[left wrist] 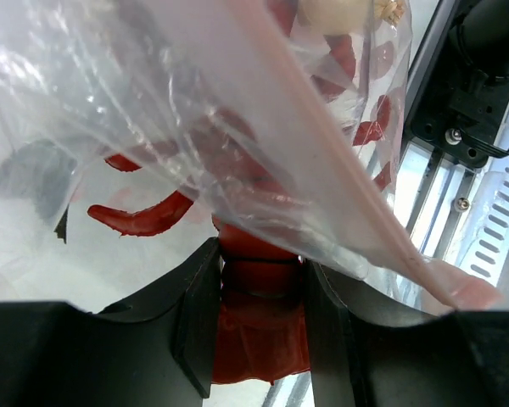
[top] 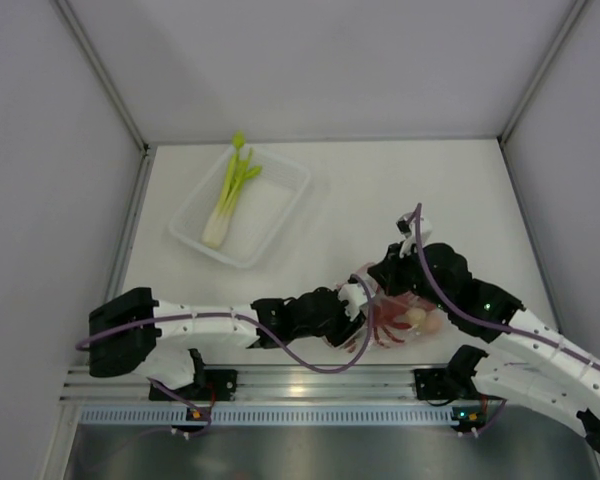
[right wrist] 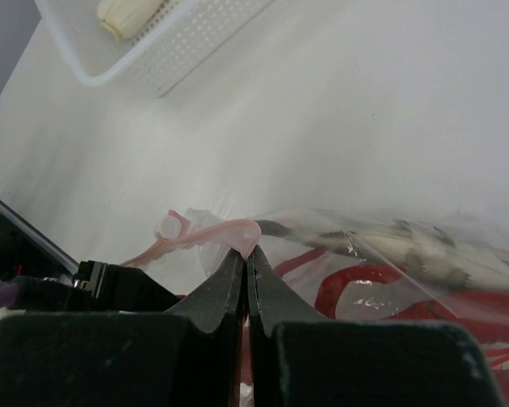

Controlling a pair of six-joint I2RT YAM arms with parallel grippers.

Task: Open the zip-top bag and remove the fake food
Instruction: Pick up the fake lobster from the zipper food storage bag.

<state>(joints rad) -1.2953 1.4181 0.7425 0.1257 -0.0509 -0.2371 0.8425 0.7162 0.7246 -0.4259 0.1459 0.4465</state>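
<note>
- my left gripper [left wrist: 259, 315] is clamped on the red lobster [left wrist: 256, 348]: its body sits between my two dark fingers [left wrist: 193, 322], touching both.
- clear film of the zip-top bag [left wrist: 144, 93] drapes over and around that grip, and the lobster's curved red legs show through it.
- the bag's pink zip strip [left wrist: 348, 174] runs on a slant across my left wrist view, ending in a loose rounded tip.
- a dark grey shape [left wrist: 34, 178] shows through the plastic on the left of that view; i cannot tell what it is.
- my right gripper [right wrist: 248, 254] is pressed together on the pink zip strip, with the strip bunched just above the fingertips.
- beyond that pinch the bag spreads away to the right, holding a pale and grey fish [right wrist: 407, 248] and red lobster parts below it.
- from above, the bag lies between my two grippers at the near edge of the table [top: 400, 190], just ahead of the metal rail [top: 310, 385]. two small pale round pieces are inside it.
- the leek [top: 230, 190], green top and white base, lies well apart from the bag in the clear rectangular tray [top: 275, 215] towards the far left of the table.
</note>
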